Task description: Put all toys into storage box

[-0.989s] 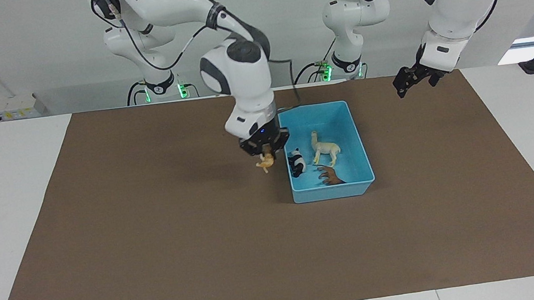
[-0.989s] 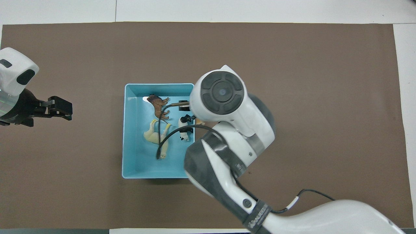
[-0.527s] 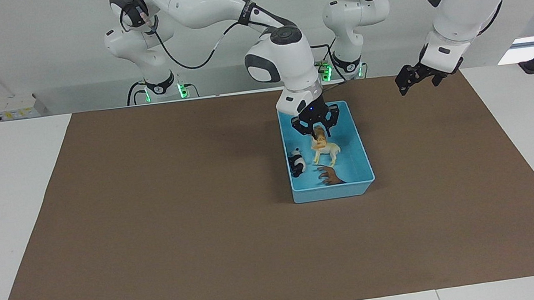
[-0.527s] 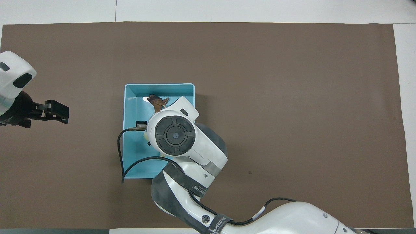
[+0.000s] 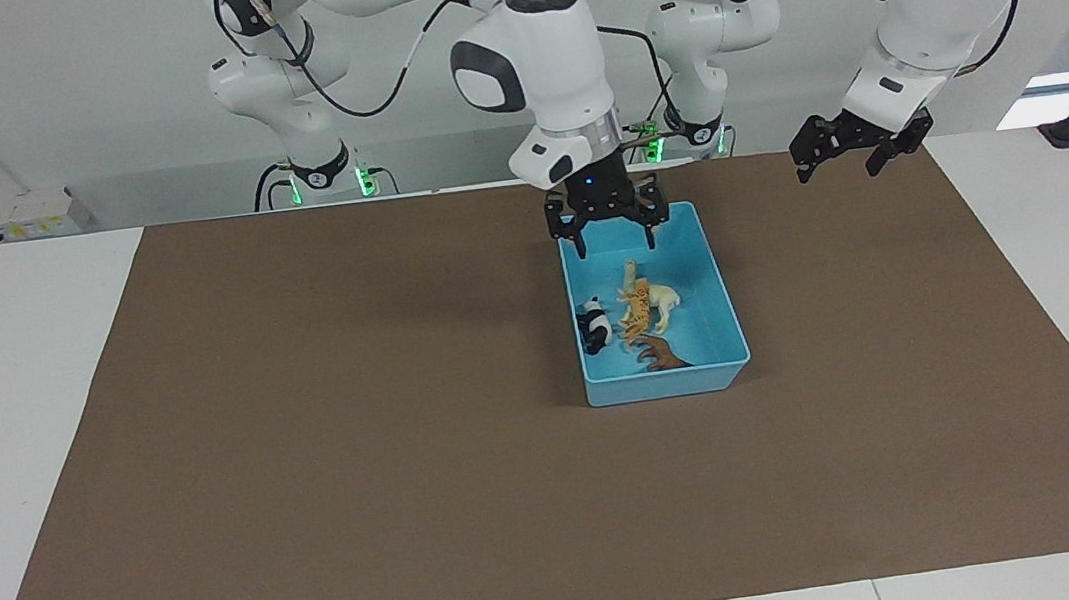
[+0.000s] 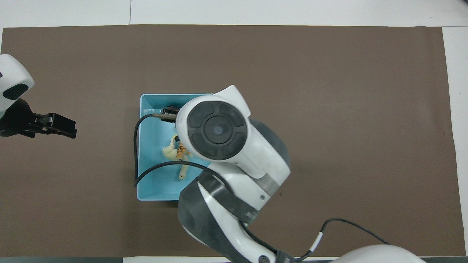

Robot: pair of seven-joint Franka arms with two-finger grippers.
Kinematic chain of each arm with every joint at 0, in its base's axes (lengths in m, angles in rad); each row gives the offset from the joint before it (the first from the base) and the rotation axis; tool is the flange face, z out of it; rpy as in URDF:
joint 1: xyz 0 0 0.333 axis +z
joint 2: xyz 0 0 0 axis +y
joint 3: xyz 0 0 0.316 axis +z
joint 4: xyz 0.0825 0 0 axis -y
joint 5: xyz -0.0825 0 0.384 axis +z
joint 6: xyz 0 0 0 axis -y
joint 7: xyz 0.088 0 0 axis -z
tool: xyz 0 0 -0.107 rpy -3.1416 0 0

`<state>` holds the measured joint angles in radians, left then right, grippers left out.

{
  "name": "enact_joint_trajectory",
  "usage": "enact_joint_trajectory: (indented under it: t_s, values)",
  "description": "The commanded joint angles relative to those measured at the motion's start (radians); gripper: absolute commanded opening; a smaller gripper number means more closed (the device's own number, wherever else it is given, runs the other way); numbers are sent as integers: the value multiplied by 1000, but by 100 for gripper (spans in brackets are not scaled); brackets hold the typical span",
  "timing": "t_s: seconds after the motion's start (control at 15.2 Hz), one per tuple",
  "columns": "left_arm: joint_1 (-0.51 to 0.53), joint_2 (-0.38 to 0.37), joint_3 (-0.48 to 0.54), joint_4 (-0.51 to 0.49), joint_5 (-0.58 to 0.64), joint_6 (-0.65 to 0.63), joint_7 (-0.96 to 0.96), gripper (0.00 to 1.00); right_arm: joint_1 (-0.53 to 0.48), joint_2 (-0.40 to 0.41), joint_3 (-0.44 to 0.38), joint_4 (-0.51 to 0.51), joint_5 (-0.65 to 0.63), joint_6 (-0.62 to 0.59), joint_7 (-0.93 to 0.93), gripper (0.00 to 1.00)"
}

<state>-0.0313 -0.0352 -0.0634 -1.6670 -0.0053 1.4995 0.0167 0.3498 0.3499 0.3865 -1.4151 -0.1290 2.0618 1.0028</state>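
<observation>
From overhead, my right arm's bulk covers much of the storage box [image 6: 146, 146]; there I see only the llama [image 6: 169, 152] with the tiger [image 6: 181, 151] lying against it and a bit of the lion, and the right gripper itself is hidden. The panda does not show in that view.

From the facing view, the right gripper [image 5: 605, 230] hangs with its fingers spread wide apart and nothing between them, over the end of the storage box [image 5: 728, 318] nearest the robots. The tiger [image 5: 638, 313] lies below it, apart from the fingers, on the box floor, touching the llama [image 5: 660, 298]. The panda [image 5: 594, 323] lies by the wall toward the right arm's end of the tabletop [image 5: 310, 446], and the lion [image 5: 664, 356] lies at the end farthest from the robots.

I count four toys, one of each animal, all inside the one box.

The left gripper [image 5: 847, 146] waits in the air over the brown mat toward the left arm's end, fingers parted and holding nothing; overhead, the left gripper [image 6: 60, 125] shows the same.
</observation>
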Motion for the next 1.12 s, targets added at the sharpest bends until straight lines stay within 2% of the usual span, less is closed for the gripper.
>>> enact_joint_trajectory:
  t_s: [0.0,0.2,0.33,0.53,0.73,0.86,1.05]
  values:
    - [4,17,-4,33,-16,-33,23,100,-173,-66,11,-25,2,-60,-251,100]
    - [-7,18,-10,30,-15,-33,16,100,-334,-89,9,-34,3,-124,-653,100]
    - [-16,21,-10,32,-10,-22,12,100,-428,-98,9,-38,2,-161,-730,100]
    - [-18,18,-10,30,-10,-22,12,100,-512,-112,8,-36,2,-257,-771,100]
    - [-21,17,-12,29,-10,-19,12,100,-526,-169,-60,-34,18,-435,-866,100]
    - [-21,17,-12,20,-10,28,12,100,-522,-218,-86,-38,23,-541,-911,100]
    - [-19,14,-13,3,-28,79,-9,100,-455,-310,-202,-89,77,-601,-911,100]
